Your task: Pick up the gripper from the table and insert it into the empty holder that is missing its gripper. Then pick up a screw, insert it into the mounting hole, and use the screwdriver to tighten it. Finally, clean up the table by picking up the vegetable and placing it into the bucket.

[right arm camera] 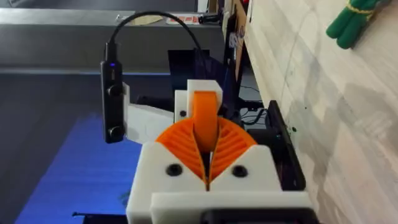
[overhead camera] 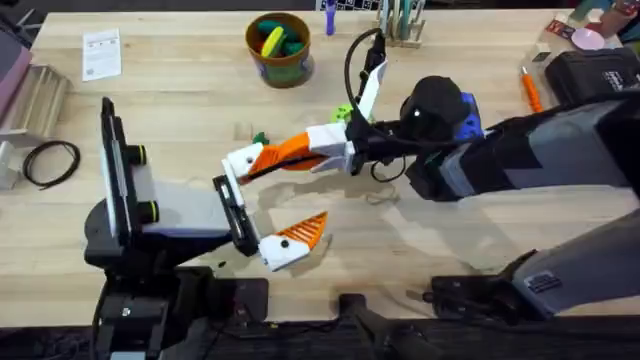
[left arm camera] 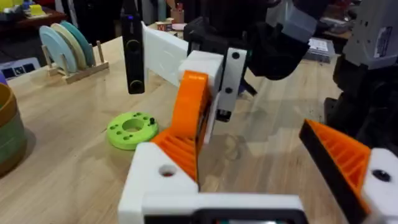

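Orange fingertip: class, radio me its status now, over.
Right gripper shut on orange fingertip, set against white holder. Left gripper open. Vegetable on table, not in the way.

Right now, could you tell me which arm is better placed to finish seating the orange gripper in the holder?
Right. The right gripper is shut on the gripper, right at the holder. The holder sits on the left gripper, which cannot serve itself.

A wooden plate rack (left arm camera: 69,53) stands against a dim room behind.
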Robot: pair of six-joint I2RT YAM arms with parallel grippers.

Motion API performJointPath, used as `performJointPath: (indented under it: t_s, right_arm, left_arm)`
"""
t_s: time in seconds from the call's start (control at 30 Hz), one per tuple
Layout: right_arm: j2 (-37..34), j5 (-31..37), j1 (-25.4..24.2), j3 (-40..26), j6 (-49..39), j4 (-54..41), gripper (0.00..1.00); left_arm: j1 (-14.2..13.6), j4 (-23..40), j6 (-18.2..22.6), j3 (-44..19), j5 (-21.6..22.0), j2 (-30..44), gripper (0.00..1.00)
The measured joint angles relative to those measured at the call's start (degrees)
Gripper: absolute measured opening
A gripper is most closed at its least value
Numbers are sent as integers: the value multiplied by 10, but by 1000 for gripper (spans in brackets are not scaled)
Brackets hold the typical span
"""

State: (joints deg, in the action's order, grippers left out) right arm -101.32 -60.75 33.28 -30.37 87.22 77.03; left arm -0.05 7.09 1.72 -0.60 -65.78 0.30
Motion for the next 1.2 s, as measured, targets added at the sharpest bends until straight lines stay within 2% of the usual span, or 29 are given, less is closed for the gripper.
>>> performJointPath:
  t_s: [0.37,0.4,0.43,0.57,0.6,0.63,0.97,1.2]
  right_arm:
    - [0,3,1,0,0,0,10]
    - [0,3,1,0,1,0,38]
    - [0,4,1,0,1,-1,154]
    - [-1,16,11,-6,2,-3,725]
    - [-1,17,13,-7,0,-3,810]
    - [-1,18,14,-7,0,-2,835]
    - [11,45,11,-7,-37,-25,852]
    - [114,64,-30,-7,-131,-239,854]
  left_arm:
    - [0,0,0,0,2,0,986]
    - [0,0,0,0,2,0,986]
    - [0,0,0,0,2,0,986]
    - [-6,3,0,0,-21,0,986]
    - [-6,4,0,0,-22,0,986]
    - [-6,4,0,0,-22,0,986]
    - [-6,4,0,0,-26,0,985]
    - [-6,4,0,0,-26,0,985]
